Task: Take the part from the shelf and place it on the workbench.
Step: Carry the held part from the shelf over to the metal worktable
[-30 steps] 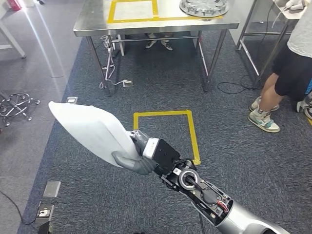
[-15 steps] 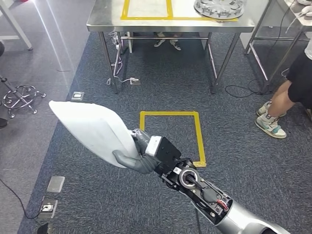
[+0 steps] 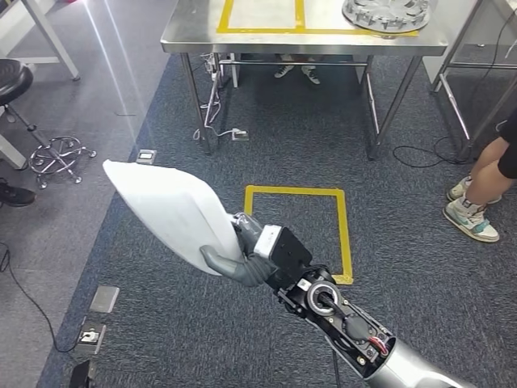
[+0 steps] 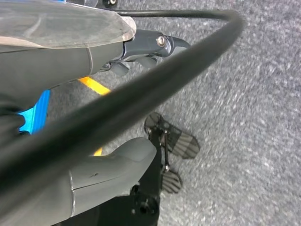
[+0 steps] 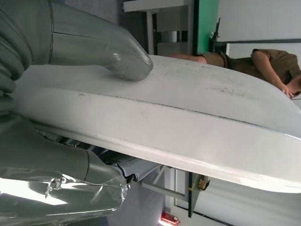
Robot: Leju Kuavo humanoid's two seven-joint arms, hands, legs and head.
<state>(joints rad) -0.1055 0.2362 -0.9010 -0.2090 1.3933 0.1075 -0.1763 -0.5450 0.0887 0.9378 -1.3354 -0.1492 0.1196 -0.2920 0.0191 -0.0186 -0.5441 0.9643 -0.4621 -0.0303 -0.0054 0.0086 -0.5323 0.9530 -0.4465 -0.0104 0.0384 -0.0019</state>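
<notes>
Part (image 3: 167, 210) in outstretched right hand (image 3: 241, 257)

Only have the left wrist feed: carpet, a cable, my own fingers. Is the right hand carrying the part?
Observer: Yes. The right hand grips the white part at one end.
Operator: Workbench in sight?
Observer: The steel workbench is ahead, beyond a yellow tape square on the carpet.
Operator: Anyone near?
Observer: A person stands to the robot's right, close to the bench's right end.
</notes>
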